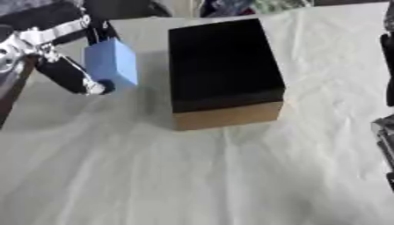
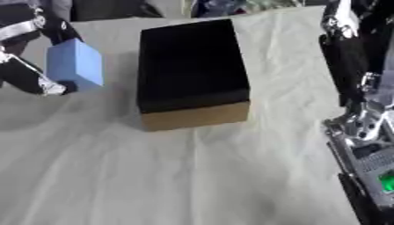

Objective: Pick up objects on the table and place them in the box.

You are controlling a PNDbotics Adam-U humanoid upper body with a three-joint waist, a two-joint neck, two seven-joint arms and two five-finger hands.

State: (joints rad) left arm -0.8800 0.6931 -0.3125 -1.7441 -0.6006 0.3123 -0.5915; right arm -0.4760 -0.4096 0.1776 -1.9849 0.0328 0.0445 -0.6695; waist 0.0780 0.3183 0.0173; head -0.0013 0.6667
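A light blue block [image 1: 111,61] hangs well above the table at the far left, pinched between the black fingers and thumb of my left hand [image 1: 73,78]. The box [image 1: 227,115] stands right of it in the middle; it has a dark inside and a tan front wall, and nothing shows in it. A narrow gap separates the block from the box's left wall. My right hand [image 2: 350,57] stands at the right edge, its dark fingers straight and pointing up, holding nothing.
A creased white cloth [image 1: 192,176] covers the table, and its whole near half is bare. Dark and coloured clutter [image 1: 231,6] lies beyond the far edge. My right forearm [image 2: 366,149] fills the lower right edge.
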